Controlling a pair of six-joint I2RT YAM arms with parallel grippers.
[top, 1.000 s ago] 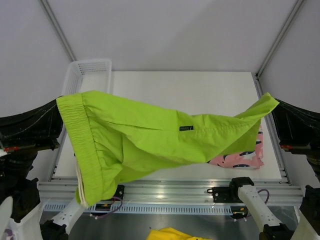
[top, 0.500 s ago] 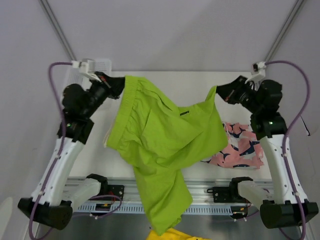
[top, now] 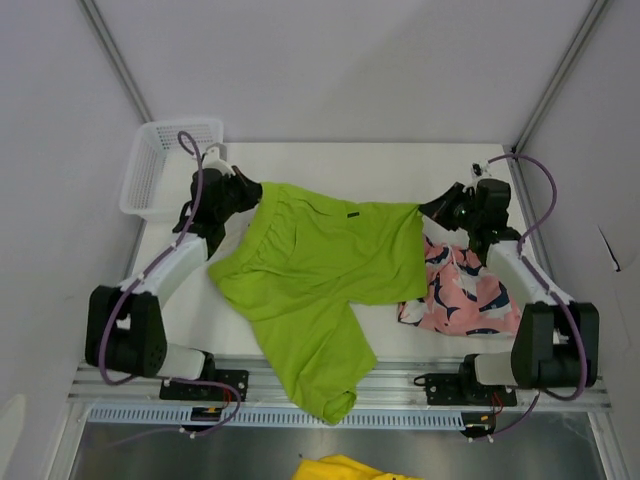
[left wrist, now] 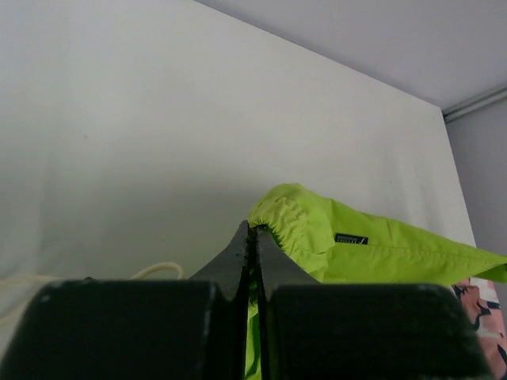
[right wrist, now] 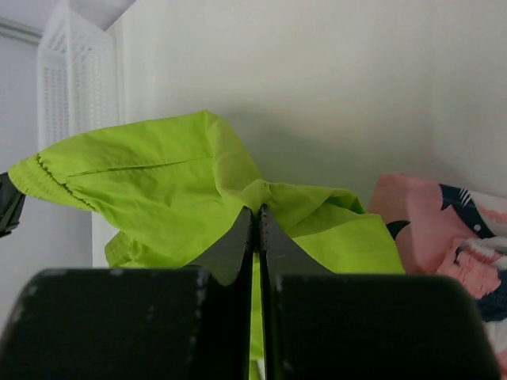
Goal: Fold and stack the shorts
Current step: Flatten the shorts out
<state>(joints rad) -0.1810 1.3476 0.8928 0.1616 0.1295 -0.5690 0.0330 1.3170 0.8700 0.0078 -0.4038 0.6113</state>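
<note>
The lime green shorts are held spread above the middle of the white table, one leg hanging over the near edge. My left gripper is shut on their waistband corner at the far left; the pinch shows in the left wrist view. My right gripper is shut on the opposite corner at the far right, as the right wrist view shows. The pink shark-print shorts lie folded at the right, partly under the green shorts, and show in the right wrist view.
A white mesh basket stands at the far left corner of the table. Something yellow lies below the near rail. Grey tent walls surround the table.
Both arms have come down and forward from holding the green shorts stretched high in the air. The shorts are now being lowered to the table, still held at both corners.
</note>
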